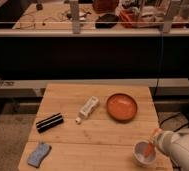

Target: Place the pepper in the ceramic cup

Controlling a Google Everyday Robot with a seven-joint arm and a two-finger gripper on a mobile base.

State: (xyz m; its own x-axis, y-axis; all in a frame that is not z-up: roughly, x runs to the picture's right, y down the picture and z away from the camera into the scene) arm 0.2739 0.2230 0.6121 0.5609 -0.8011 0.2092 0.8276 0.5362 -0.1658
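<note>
The step in hand is the placement itself. The small round white ceramic cup (137, 157) stands near the front right corner of the pale wooden tabletop (100, 141). The slender orange-red tapered pepper (149, 146) leans steeply over it, with its lower end down inside the cup's mouth and its upper end rising above the rim towards the right. The gripper (158, 137), at the end of the bulky white arm reaching in from the lower right, sits just above and to the right of the cup, at the pepper's upper end. It is nearly closed, but I cannot tell whether it is gripping the pepper or only beside it.

By my reading, the task is almost finished. If the pepper is held, the next move calls for a release that lets it settle into the cup. The gripper should then lift straight up, so that it does not knock the rim or drag the pepper back out.

The wide round orange-red bowl (122, 107), the white tube-like bottle (88, 108), the black rectangular block (49, 122) and the blue-grey sponge (38, 154) lie well apart from the cup.
</note>
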